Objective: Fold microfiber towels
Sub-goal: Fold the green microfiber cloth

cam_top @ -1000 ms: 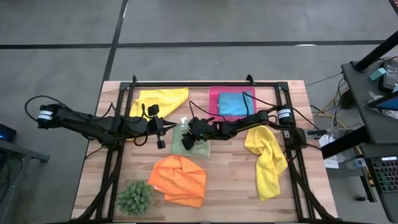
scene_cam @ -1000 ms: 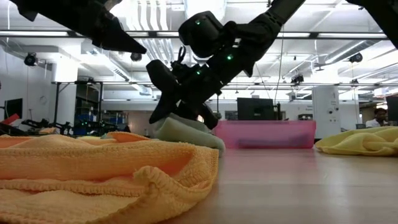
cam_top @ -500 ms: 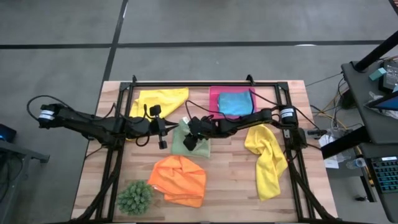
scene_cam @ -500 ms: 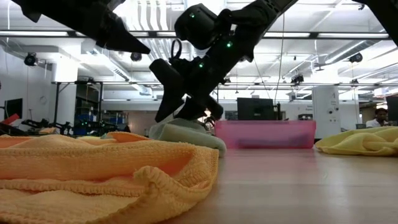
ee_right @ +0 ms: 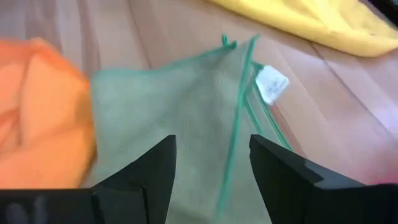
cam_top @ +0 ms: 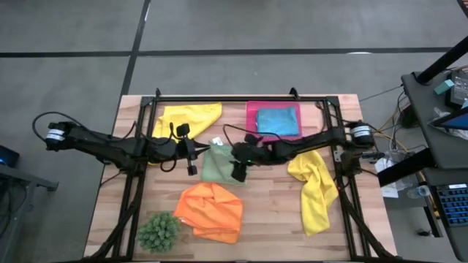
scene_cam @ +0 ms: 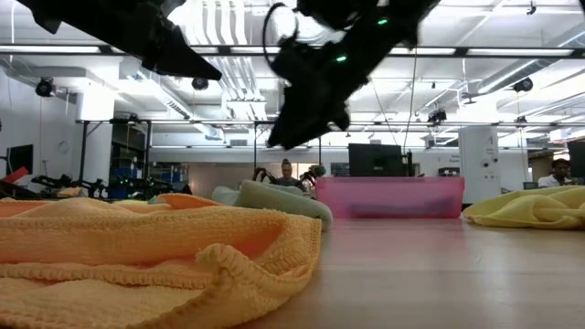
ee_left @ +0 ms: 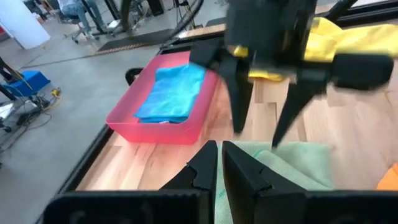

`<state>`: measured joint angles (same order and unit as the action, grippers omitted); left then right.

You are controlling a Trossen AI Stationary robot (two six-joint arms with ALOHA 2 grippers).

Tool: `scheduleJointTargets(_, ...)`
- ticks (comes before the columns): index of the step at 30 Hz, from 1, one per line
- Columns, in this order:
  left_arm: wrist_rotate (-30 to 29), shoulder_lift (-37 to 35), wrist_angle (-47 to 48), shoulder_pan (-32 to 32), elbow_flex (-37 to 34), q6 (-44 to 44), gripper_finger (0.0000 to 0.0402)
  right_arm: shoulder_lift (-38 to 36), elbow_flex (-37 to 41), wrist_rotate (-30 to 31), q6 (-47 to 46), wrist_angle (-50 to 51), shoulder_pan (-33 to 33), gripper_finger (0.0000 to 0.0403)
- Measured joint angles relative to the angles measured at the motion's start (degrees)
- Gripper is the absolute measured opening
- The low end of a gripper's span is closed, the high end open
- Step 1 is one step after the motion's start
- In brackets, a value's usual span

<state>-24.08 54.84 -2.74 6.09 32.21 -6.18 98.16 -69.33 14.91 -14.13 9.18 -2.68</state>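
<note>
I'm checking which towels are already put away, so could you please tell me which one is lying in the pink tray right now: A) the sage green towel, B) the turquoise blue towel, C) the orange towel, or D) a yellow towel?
B: the turquoise blue towel lies inside the pink tray at the table's far edge, while the sage green towel lies on the bare wood at mid-table.

Hidden and cut-off parts
The right gripper (ee_left: 264, 118) is blurred — the orange towel (ee_right: 37, 118) is cropped at the frame edge.
</note>
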Motion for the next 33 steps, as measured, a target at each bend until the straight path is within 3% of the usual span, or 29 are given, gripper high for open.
scheduleJointTargets(8,1.38,8.37,-6.87,0.02,1.13,6.37,0.0011,-15.1,14.94,-0.89,10.79,-9.72,-1.62,0.0194)
scheduleJointTargets(13,6.04,17.08,-7.21,0.12,5.4,11.01,0.0018,-24.69,24.11,-4.83,21.2,-22.45,-1.55,0.0194)
scheduleJointTargets(18,8.98,25.49,-6.96,0.66,10.52,13.35,0.0068,-31.45,30.79,-4.93,28.36,-31.13,-0.73,0.0194)
scheduleJointTargets(22,9.16,31.43,-6.33,1.01,15.14,14.85,0.0124,-35.3,33.55,-4.88,29.21,-31.47,0.13,0.0194)
scheduleJointTargets(27,9.13,38.64,4.64,0.75,23.02,20.45,0.0169,-38.17,35.38,-4.85,30.67,-31.38,0.48,0.0194)
scheduleJointTargets(33,8.01,46.15,21.56,0.66,33.57,27.16,0.0175,-40.47,36.81,-4.83,29.93,-29.84,0.6,0.0194)
